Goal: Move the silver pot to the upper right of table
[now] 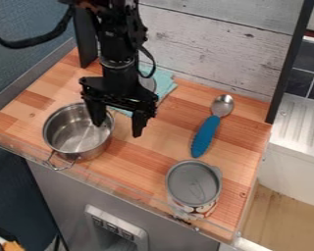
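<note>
Hanging wide open, empty, gripper seems to straddle right rim of silver pot; pot's bulk lies left.

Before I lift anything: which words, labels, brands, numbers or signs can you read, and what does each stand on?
No text is readable.
Can: printing on its side, too small to read.
Cabinet panel: any marks too small to read.
Pot, spoon: none seen.

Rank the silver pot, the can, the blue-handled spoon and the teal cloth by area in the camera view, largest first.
1. Silver pot
2. Can
3. Blue-handled spoon
Unranked: teal cloth, partly hidden behind the arm.
</note>
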